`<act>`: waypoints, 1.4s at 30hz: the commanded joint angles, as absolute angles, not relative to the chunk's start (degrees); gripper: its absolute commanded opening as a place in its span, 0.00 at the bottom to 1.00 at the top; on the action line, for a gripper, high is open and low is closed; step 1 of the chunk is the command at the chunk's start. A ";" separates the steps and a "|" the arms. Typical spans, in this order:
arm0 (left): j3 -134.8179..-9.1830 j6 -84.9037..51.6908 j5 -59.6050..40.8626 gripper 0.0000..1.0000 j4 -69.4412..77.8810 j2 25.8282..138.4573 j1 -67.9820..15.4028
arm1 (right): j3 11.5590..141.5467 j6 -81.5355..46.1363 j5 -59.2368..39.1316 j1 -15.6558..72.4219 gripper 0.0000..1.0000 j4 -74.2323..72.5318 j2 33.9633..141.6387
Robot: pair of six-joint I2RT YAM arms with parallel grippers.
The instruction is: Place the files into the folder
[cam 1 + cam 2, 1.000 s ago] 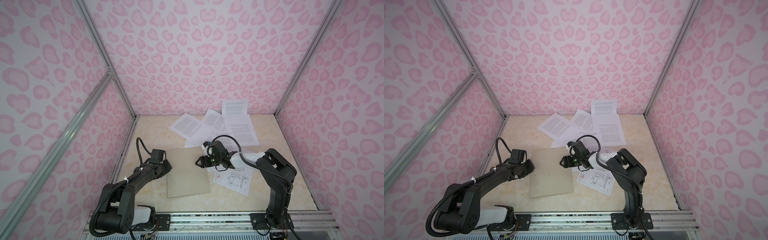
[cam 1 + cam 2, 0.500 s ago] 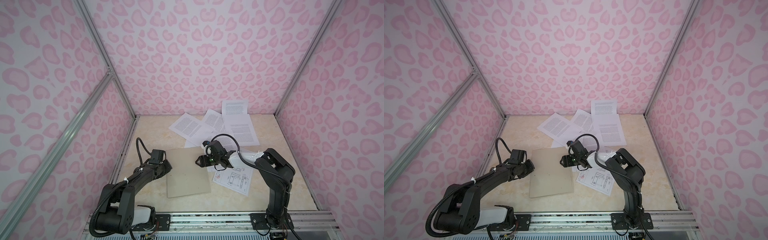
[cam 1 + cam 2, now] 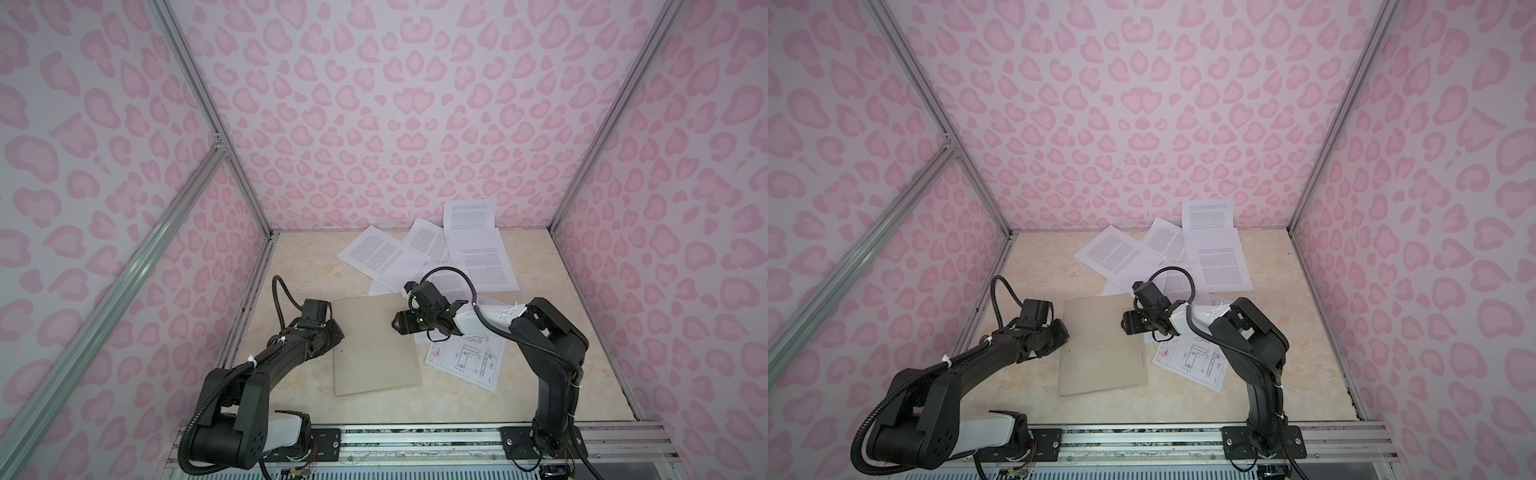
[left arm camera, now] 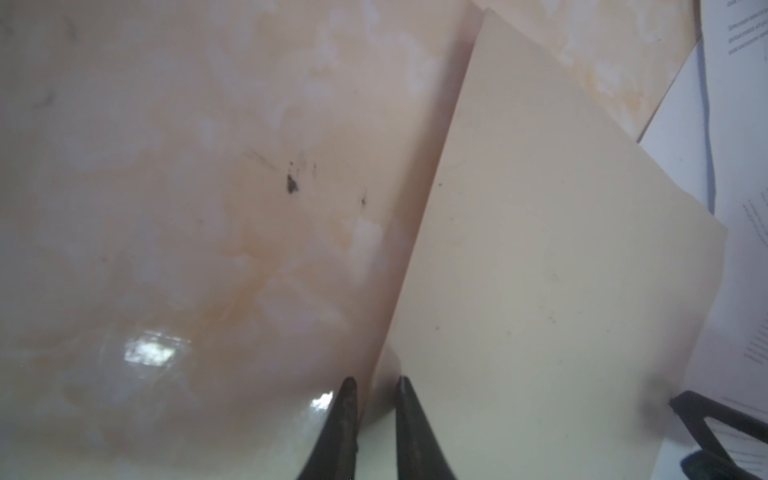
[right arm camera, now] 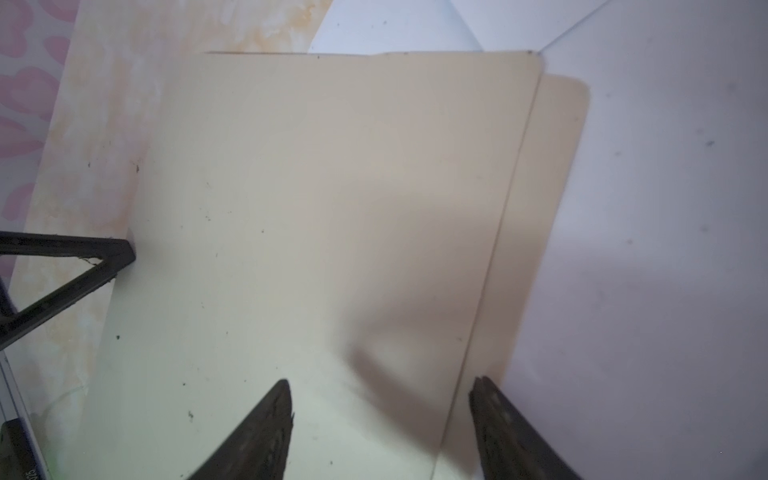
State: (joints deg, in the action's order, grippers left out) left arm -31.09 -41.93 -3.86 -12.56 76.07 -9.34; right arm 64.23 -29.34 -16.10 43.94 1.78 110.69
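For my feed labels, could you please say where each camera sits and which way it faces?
Both top views: high over the table's near edge, facing down and toward the back wall; the whole left arm and right arm show, plus folder and files.
Left wrist: on the left arm, low, looking along the left pincer at the folder's edge; only fingertips show.
Right wrist: on the right arm, looking down past the open right pincer onto the folder; only fingertips show.
Shared: each wrist view also catches the other pincer's tip.
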 commanded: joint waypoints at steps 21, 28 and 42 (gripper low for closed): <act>-30.40 -42.42 -4.82 0.19 -16.60 77.47 -9.46 | 62.89 -48.04 -45.15 39.81 0.87 -14.90 110.18; -30.42 -42.84 -4.80 0.19 -16.57 77.61 -9.46 | 64.06 -40.48 -37.24 38.90 0.90 -0.87 107.82; -31.17 -42.36 -4.82 0.19 -16.78 78.31 -9.49 | 56.93 -38.10 -28.29 41.64 0.89 8.91 101.48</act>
